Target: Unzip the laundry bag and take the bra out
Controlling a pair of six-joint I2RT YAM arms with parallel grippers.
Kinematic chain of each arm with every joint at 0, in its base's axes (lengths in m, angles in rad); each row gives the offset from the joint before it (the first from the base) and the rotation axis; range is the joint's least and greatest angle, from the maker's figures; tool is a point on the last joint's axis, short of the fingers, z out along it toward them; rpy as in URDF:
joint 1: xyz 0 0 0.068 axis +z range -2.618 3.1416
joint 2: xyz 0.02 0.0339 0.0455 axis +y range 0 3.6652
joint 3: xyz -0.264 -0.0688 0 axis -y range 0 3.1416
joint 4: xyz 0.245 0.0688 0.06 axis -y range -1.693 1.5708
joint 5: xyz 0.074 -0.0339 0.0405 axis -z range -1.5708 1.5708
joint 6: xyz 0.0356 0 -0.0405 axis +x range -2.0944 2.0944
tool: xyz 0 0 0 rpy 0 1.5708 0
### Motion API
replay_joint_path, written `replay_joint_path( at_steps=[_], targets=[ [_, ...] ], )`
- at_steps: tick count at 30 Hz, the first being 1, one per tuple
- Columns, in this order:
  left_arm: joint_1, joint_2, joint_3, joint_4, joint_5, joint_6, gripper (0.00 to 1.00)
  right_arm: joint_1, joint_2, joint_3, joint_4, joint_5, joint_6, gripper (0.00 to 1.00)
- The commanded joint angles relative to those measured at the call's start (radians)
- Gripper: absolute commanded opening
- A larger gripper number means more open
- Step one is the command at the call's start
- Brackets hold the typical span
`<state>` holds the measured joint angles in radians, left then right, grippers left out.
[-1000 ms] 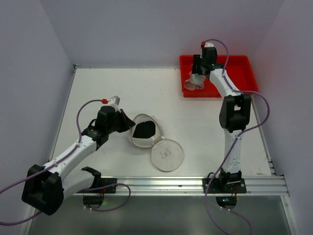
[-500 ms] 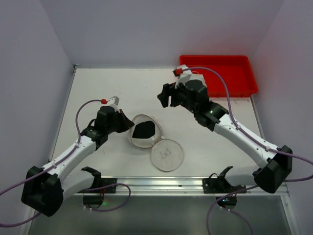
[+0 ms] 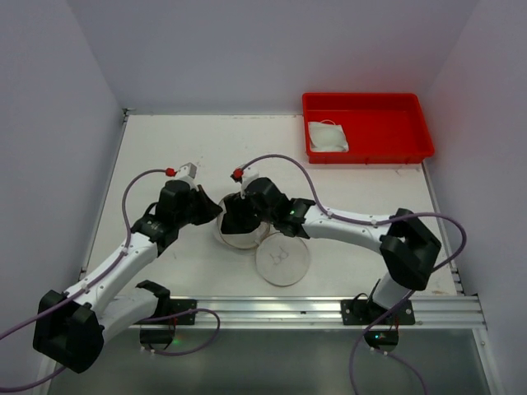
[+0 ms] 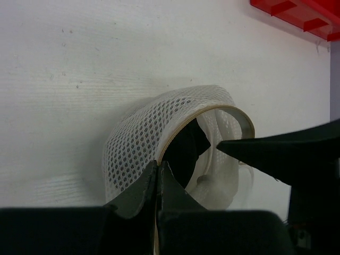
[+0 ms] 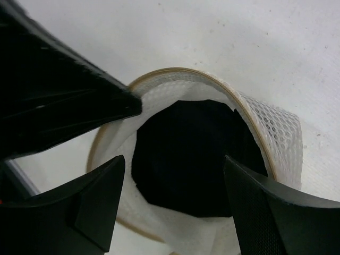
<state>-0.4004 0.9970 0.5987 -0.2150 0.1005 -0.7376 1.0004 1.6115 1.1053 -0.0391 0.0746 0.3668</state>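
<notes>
Right wrist view: the right gripper (image 5: 174, 159), jaws apart, hangs over the open laundry bag (image 5: 272, 130), with the black bra (image 5: 186, 180) below between them. The left gripper (image 4: 158, 169) pinches the bag's rim.

No readable text, label or number anywhere.

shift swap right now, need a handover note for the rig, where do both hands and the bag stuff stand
Left hand: shut on the rim of the laundry bag, holding its mouth up and open.
Right hand: open at the mouth, fingers either side of the black bra, not gripping it.
The bag sits mid-table, its round flap flat beside it. A white cloth lies in the red tray.
Done: bag unzipped.
Left: close on the bra and lift it out.
</notes>
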Motion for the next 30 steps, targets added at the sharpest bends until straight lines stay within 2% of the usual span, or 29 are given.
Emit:
replay_joint_path(
  at_steps=[1,6,10,12,15,16,19,20,23,24,25,30],
  targets=[
    [0.006,-0.034,0.027,-0.017,-0.022,0.015,0.00,-0.002,0.068,0.074,0.042,0.086,0.012,0.77],
    [0.006,-0.038,0.016,-0.017,-0.022,0.012,0.00,-0.002,0.177,0.094,0.010,0.116,0.001,0.88],
    [0.006,-0.031,0.009,-0.011,-0.033,0.012,0.00,0.000,0.220,0.081,-0.024,0.030,0.018,0.94],
    [0.006,-0.026,0.004,-0.006,-0.032,0.010,0.00,0.000,0.241,0.071,-0.024,-0.038,0.011,0.95],
    [0.006,-0.017,-0.008,0.009,-0.038,0.004,0.00,-0.002,0.264,0.068,-0.042,-0.052,-0.005,0.91],
    [0.006,-0.012,-0.010,0.011,-0.039,0.003,0.00,-0.003,0.274,0.071,-0.044,-0.047,-0.008,0.89],
    [0.006,-0.012,-0.014,0.006,-0.047,0.004,0.00,-0.003,0.266,0.062,-0.041,-0.027,-0.015,0.62],
    [0.006,-0.014,-0.013,0.003,-0.051,0.006,0.00,-0.005,0.258,0.057,-0.035,-0.026,-0.023,0.42],
    [0.008,-0.023,-0.013,-0.014,-0.073,0.012,0.00,-0.005,0.194,0.022,0.001,-0.044,-0.055,0.18],
    [0.008,-0.026,-0.014,-0.018,-0.079,0.014,0.00,-0.003,0.171,0.008,0.011,-0.050,-0.060,0.06],
    [0.008,-0.031,-0.014,-0.023,-0.081,0.015,0.00,-0.003,0.147,-0.024,0.033,-0.059,-0.066,0.01],
    [0.008,-0.032,-0.011,-0.032,-0.073,0.015,0.00,-0.005,-0.080,-0.134,0.136,-0.097,-0.117,0.00]
  ],
)
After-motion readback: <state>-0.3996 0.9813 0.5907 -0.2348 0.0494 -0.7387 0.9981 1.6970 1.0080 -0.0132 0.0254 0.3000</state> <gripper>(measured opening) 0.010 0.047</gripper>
